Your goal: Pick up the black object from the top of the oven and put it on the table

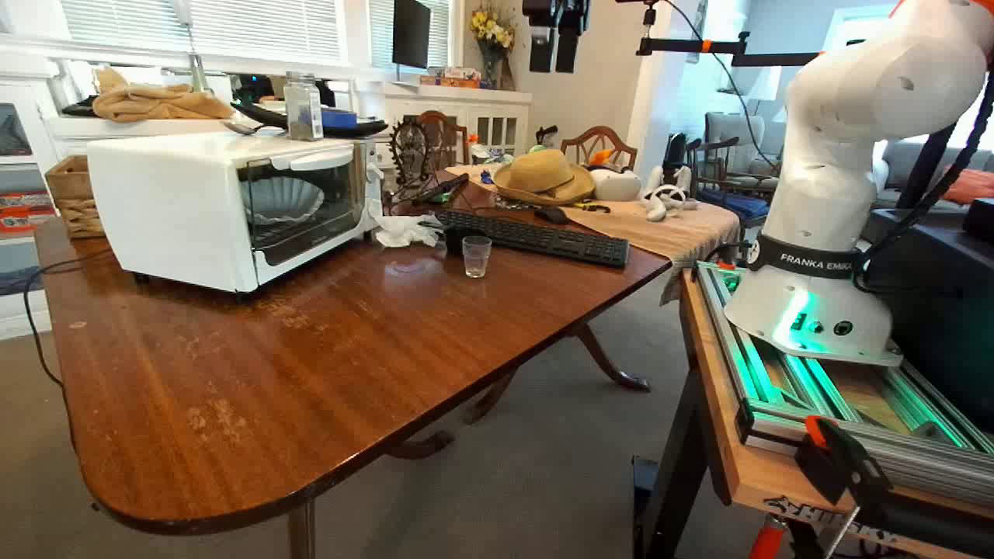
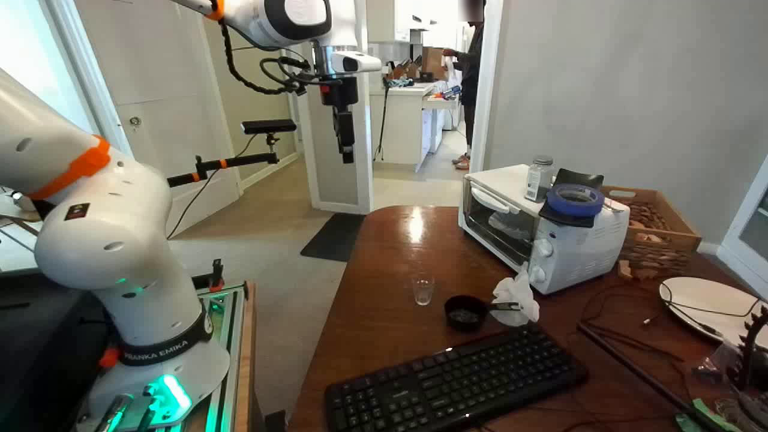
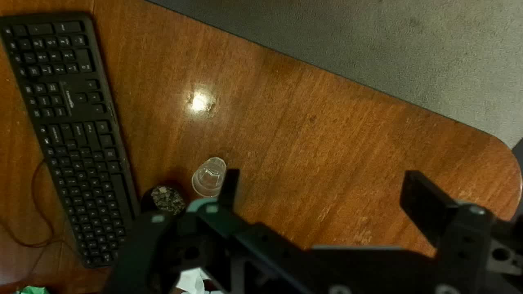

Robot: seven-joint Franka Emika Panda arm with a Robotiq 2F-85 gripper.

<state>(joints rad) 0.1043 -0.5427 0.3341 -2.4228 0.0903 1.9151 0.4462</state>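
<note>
The black object [image 2: 579, 178] is a flat, curved black piece on top of the white oven [image 2: 579, 258], with a round blue ring [image 2: 575, 207] lying on it. In an exterior view, the black object [image 1: 371, 126] and the blue ring [image 1: 338, 118] show on the oven [image 1: 171, 210], partly behind a glass jar. The reddish-brown table [image 1: 311, 365] bears the oven. My gripper [image 2: 348, 157] hangs in the air, well apart from the oven. In the wrist view, my gripper [image 3: 320, 179] is open and empty above the table [image 3: 306, 122]. The black object is out of the wrist view.
A glass jar [image 2: 539, 179] stands on the oven beside the black object. On the table are a small clear glass [image 2: 423, 291], a dark bowl [image 2: 465, 313], a crumpled white tissue [image 2: 516, 300] and a black keyboard [image 2: 456, 384]. A woven basket [image 2: 660, 246] sits behind the oven.
</note>
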